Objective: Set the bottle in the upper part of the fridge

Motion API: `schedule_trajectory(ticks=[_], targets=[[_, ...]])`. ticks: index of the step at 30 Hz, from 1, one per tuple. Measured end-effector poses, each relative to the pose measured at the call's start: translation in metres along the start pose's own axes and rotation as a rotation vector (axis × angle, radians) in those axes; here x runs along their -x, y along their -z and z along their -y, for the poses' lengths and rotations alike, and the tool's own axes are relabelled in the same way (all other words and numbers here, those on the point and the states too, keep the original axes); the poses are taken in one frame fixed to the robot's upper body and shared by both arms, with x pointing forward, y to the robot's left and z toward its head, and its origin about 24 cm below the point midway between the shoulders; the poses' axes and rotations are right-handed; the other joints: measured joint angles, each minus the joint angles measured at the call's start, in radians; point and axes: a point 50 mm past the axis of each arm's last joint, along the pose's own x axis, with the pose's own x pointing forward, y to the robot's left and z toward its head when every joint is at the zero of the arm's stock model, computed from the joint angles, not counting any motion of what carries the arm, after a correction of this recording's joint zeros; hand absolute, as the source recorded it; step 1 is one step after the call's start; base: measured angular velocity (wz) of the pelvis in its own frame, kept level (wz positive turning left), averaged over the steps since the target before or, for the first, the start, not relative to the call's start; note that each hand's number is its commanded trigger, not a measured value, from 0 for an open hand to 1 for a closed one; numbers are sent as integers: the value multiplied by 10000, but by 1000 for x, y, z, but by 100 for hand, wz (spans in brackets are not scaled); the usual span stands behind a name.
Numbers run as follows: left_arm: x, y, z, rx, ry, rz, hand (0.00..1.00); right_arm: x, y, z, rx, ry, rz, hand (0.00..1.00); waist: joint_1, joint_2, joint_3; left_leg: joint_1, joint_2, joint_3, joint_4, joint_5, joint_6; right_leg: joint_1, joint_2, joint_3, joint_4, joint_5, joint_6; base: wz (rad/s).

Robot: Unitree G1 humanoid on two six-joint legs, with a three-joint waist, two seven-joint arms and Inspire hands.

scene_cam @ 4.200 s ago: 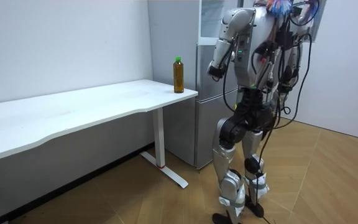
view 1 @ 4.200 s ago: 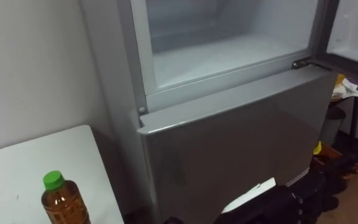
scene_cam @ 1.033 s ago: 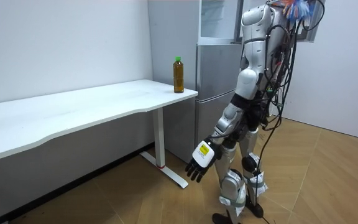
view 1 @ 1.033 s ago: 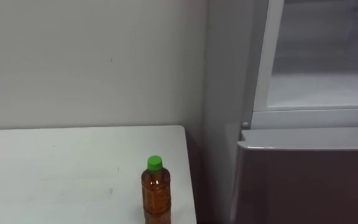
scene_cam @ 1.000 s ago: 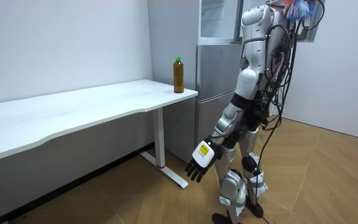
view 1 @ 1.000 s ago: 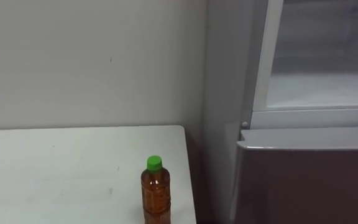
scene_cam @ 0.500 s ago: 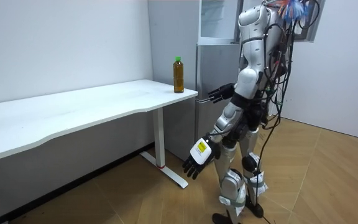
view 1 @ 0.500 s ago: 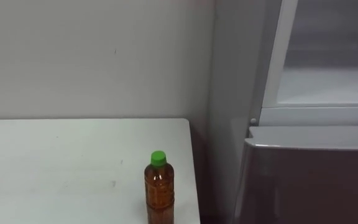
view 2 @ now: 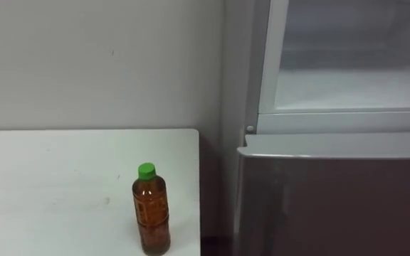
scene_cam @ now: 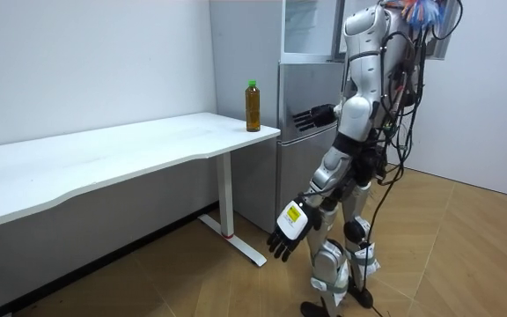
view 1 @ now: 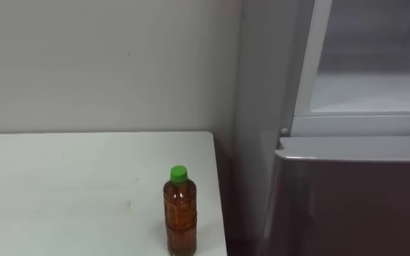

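A brown bottle (view 1: 180, 213) with a green cap stands upright near the right corner of the white table (view 1: 62, 185), close to its edge beside the fridge. The upper fridge compartment (view 1: 376, 85) stands open and looks bare inside, above the shut grey lower door (view 1: 354, 199). In the room view I stand in front of the fridge, facing the bottle (scene_cam: 253, 106). My right hand (scene_cam: 311, 116) is raised at chest height with straight fingers, short of the bottle. My left hand (scene_cam: 287, 236) hangs low by my thigh, fingers relaxed.
The table (scene_cam: 130, 150) runs far toward the room view's left, along a plain white wall. The fridge (scene_cam: 302, 88) stands right against the table's end. Wooden floor lies open behind me.
My right hand has risen from hip level to chest height, toward the bottle. My view has turned from the fridge to the table corner. The bottle has not moved.
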Motion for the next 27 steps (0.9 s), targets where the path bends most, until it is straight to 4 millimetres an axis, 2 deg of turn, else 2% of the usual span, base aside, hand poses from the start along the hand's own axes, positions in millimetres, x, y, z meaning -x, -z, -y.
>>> schedule_trajectory(ticks=[4,6,8,12,21,27], targets=[[-2,-3,-5,-79,-79,63,0,0,-10,-1,158,-120,306,0,61,-166,21,-17,3,-4,3,30,11,-33,4,54,20,-4,-2,0],[-3,-5,-8,-97,-37,105,0,0,-14,-2,198,-161,418,0,58,-274,-31,-79,11,0,12,43,12,-128,14,71,31,6,-17,0],[-4,-6,-8,-113,-13,151,0,1,-21,-3,300,-242,507,0,60,-310,-35,-126,31,37,23,54,14,-142,34,94,59,52,-34,-5],[-5,-9,-11,-405,-63,265,0,4,-33,-1,801,-388,779,0,183,-323,-28,-102,64,99,16,57,9,-159,54,167,108,72,-45,-5],[-5,-13,-14,-1342,-162,506,0,5,-45,4,1469,-312,1083,0,510,-424,-3,-139,117,88,86,89,-37,-224,80,151,143,26,-116,0],[-6,-15,-14,-1543,-171,597,0,5,-56,7,1552,-194,1500,0,529,-445,2,-310,127,-40,176,113,-51,-302,67,-32,170,41,-149,6]])
